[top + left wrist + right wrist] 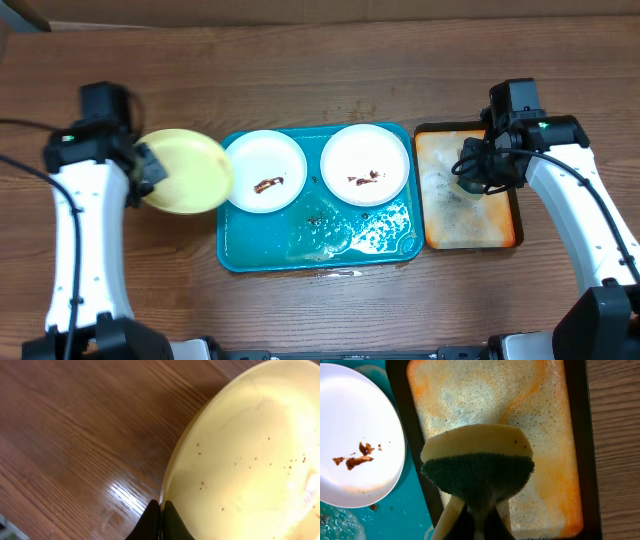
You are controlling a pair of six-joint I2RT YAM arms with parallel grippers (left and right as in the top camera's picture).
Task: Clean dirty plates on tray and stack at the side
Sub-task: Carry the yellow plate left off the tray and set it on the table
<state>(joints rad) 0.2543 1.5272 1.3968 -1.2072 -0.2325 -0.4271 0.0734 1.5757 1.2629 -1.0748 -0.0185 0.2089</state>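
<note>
The teal tray (380,245) holds two white plates with brown smears, one at its left (264,170) and one at its right (365,163), the latter also in the right wrist view (355,435). My left gripper (150,165) is shut on the rim of the pale yellow-green plate (190,172), held tilted left of the tray; in the left wrist view the fingertips (161,510) pinch the plate's edge (240,460). My right gripper (480,520) is shut on a yellow-and-green sponge (477,467) above the orange tray (560,435).
The orange dark-rimmed tray (500,225) is foamy and sits right of the teal tray. Soapy water pools at the teal tray's front (340,230). Bare wood table (300,70) lies behind and in front.
</note>
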